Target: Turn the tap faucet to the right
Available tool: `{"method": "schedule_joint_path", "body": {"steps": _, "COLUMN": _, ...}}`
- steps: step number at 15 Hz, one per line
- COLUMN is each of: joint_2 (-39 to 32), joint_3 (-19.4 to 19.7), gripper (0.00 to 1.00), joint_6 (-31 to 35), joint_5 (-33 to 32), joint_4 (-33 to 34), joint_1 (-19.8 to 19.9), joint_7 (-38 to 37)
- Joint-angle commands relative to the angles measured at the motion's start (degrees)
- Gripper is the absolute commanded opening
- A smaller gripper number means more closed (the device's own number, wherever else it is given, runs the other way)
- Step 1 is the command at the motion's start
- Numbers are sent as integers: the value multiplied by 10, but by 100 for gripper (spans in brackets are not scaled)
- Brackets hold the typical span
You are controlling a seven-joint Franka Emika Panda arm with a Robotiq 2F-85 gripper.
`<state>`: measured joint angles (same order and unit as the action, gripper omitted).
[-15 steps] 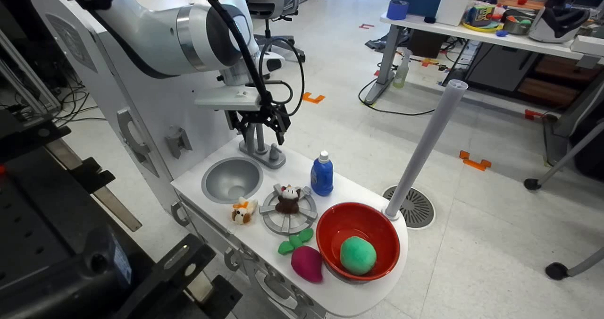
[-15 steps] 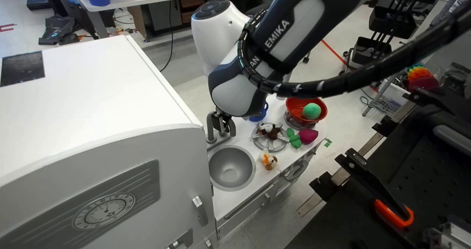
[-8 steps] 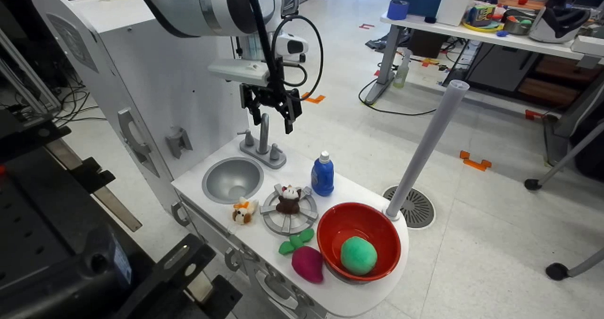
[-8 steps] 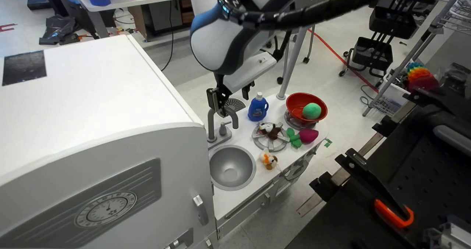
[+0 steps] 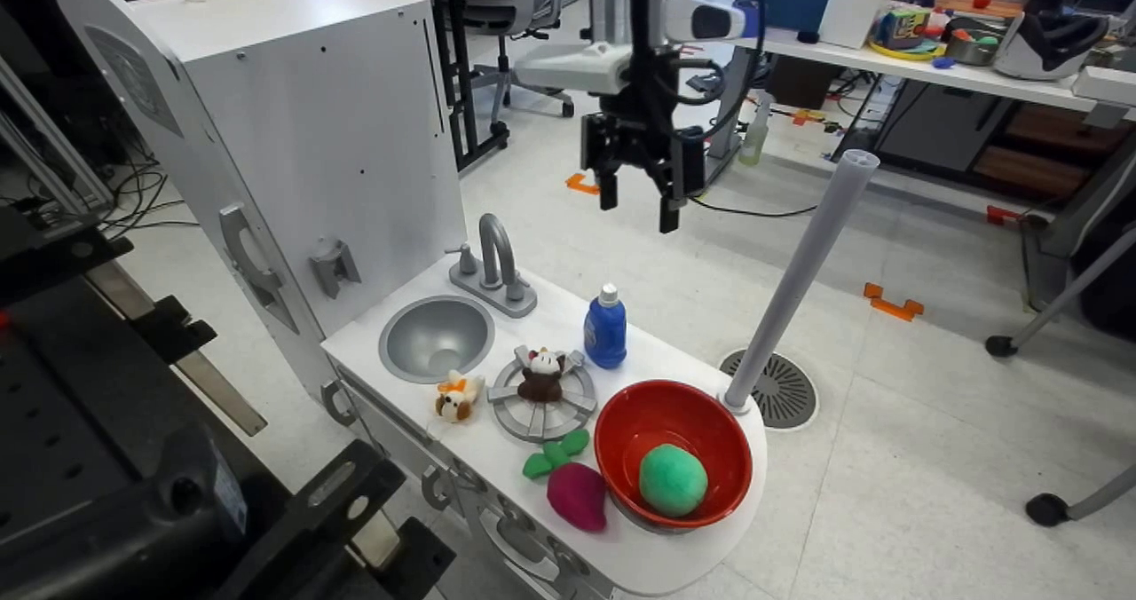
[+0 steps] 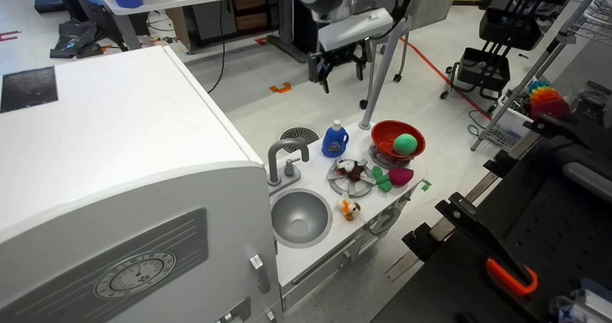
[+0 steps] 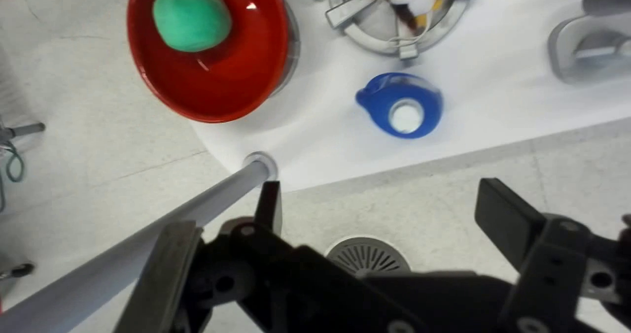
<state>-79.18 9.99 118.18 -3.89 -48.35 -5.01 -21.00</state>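
The grey tap faucet (image 5: 504, 247) stands upright behind the sink basin in both exterior views (image 6: 273, 164). Its arched spout reaches over toward the handle on the blue bottle's side. In the wrist view only part of its grey base (image 7: 566, 52) and spout show at the right edge. My gripper (image 5: 639, 207) is open and empty, high in the air beyond the counter's back edge and well apart from the faucet. It shows the same in an exterior view (image 6: 343, 79). In the wrist view my two fingers (image 7: 384, 202) stand wide apart over the floor.
A round grey sink basin (image 5: 426, 338), blue bottle (image 5: 606, 332), stove burner with a plush toy (image 5: 543, 378), plush dog (image 5: 454, 402), and red bowl (image 5: 621, 414) with a green ball share the counter. A grey pole (image 5: 799, 280) rises at its end. A tall white cabinet (image 5: 328, 130) stands beside the sink.
My gripper has risen off the faucet and moved away along the counter's back, past the blue bottle. The spout has swung from pointing over the sink toward the bottle's side.
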Motion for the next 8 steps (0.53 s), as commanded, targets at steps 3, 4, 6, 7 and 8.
{"method": "schedule_joint_path", "body": {"steps": 3, "joint_2": 2, "joint_3": -17, "gripper": 100, "joint_6": -207, "joint_5": 21, "joint_4": 94, "joint_1": 29, "joint_7": -50}}
{"method": "schedule_joint_path", "body": {"steps": 4, "joint_2": 11, "joint_3": -21, "gripper": 100, "joint_6": -251, "joint_5": 21, "joint_4": 94, "joint_1": 29, "joint_7": -42}}
{"method": "schedule_joint_path", "body": {"steps": 6, "joint_2": 5, "joint_3": -9, "gripper": 100, "joint_6": -212, "joint_5": 9, "joint_4": 82, "joint_1": 23, "joint_7": -42}}
{"method": "schedule_joint_path", "body": {"steps": 7, "joint_2": 9, "joint_3": -12, "gripper": 100, "joint_6": -227, "joint_5": 9, "joint_4": 85, "joint_1": 23, "joint_7": -42}}
{"method": "schedule_joint_path", "body": {"steps": 8, "joint_2": 11, "joint_3": -14, "gripper": 100, "joint_6": -231, "joint_5": 9, "joint_4": 85, "joint_1": 23, "joint_7": -42}}
